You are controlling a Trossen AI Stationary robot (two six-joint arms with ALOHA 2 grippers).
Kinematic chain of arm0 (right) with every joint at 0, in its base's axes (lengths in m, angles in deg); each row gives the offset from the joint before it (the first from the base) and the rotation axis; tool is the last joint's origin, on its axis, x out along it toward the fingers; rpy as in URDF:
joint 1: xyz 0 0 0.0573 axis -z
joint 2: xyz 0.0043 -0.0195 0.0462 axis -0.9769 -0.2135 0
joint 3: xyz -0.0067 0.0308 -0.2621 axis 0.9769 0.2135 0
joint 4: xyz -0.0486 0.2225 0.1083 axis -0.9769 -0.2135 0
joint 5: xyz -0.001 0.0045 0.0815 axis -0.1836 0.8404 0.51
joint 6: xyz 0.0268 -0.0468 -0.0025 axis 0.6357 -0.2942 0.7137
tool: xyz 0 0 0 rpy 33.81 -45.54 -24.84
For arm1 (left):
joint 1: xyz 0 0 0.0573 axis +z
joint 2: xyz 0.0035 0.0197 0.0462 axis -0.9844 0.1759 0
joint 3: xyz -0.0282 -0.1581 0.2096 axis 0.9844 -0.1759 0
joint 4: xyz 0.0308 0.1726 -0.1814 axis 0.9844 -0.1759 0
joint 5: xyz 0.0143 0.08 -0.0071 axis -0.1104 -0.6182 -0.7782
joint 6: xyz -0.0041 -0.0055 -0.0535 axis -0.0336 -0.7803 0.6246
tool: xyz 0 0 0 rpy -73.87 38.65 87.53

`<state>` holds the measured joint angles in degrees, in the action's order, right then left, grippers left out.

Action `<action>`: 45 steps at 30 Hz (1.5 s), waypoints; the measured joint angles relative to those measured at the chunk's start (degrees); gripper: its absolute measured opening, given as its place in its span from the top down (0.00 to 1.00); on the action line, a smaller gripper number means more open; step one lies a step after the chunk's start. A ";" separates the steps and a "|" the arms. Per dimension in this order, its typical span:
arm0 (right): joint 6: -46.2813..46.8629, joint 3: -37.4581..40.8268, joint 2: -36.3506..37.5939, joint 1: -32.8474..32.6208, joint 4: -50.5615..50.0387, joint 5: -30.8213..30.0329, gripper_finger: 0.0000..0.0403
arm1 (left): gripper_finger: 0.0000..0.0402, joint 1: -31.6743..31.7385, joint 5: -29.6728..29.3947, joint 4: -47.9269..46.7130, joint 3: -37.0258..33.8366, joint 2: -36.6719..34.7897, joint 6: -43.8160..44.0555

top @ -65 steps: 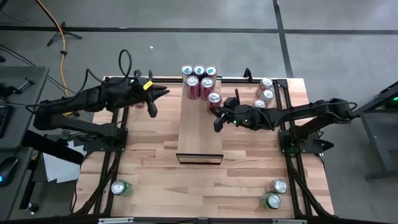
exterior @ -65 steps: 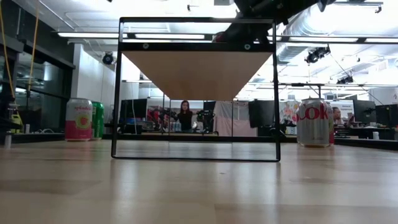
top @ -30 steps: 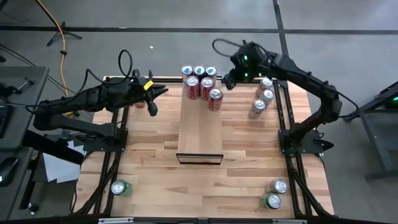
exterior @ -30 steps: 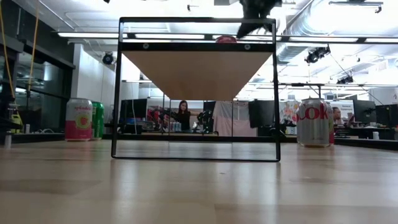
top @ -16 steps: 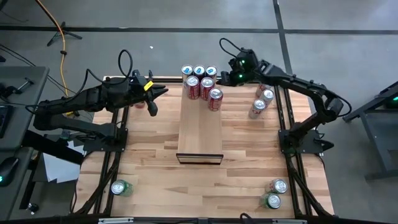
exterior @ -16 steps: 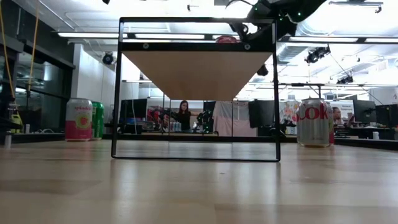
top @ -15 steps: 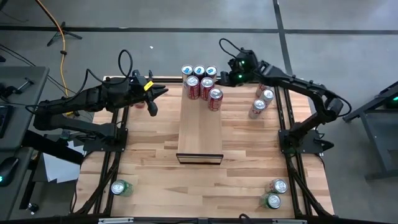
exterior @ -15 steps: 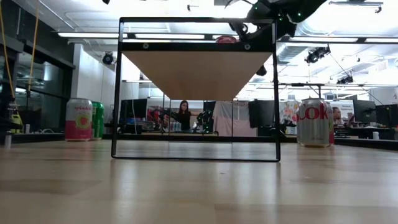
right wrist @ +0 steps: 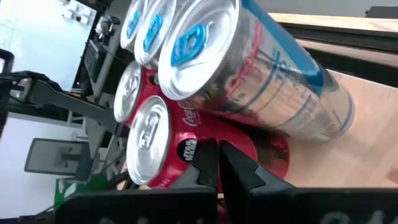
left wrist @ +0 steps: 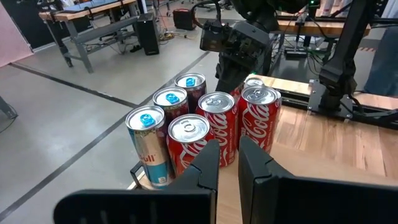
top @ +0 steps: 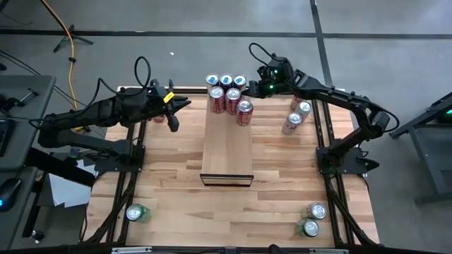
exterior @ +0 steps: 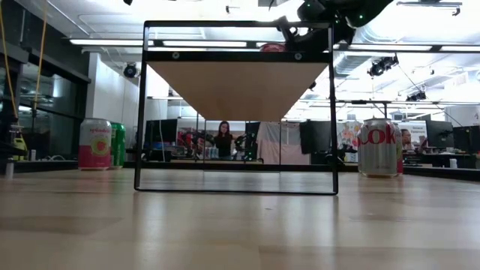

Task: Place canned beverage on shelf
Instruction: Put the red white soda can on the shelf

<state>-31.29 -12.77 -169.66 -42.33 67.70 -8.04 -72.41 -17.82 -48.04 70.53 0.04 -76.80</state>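
Observation:
The shelf (top: pixel 227 144) is a pale wood panel with a thin dark frame (exterior: pixel 236 112) at its near end. At its far end stand three blue-topped cans (top: pixel 226 80) and three red cans (top: pixel 233 95), all upright on their bases. My right gripper (top: pixel 256 89) is shut and sits just right of these cans. Its fingertips (right wrist: pixel 217 158) are right in front of a red can (right wrist: pixel 152 140). It also shows in the left wrist view (left wrist: pixel 229 71). My left gripper (top: pixel 182 104) is shut and empty, left of the shelf, pointing at the cans (left wrist: pixel 228 155). My right gripper comes at the red can's side (right wrist: pixel 186 149) from the table's right, about level with it. I cannot tell whether its shut fingertips touch the can. The can stands upright on the shelf.
Three silver cans (top: pixel 299 108) stand near the table's right edge. Two cans (top: pixel 311 219) stand at the near right corner and a green one (top: pixel 138 213) at the near left. A red can (top: pixel 157 118) stands under my left arm. The bare shelf middle is open room.
My right arm has stayed at about the same height. It has moved toward the table's far edge, to the cans' right side. The red cans on the shelf have shifted a little.

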 joint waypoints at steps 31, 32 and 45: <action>-7.07 0.02 6.50 0.12 -1.02 -4.20 1.00 | 1.00 0.00 0.03 -2.20 0.00 0.02 0.02; -8.37 0.02 7.98 0.08 -2.90 -5.08 1.00 | 1.00 0.00 0.03 -2.25 0.00 0.01 0.02; -8.70 3.05 16.61 -19.35 -20.24 -21.11 1.00 | 1.00 0.00 -2.09 -2.19 0.00 0.00 0.51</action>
<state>-40.00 -9.72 -153.05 -61.68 47.45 -29.14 -72.41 -19.91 -50.23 70.53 0.04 -76.29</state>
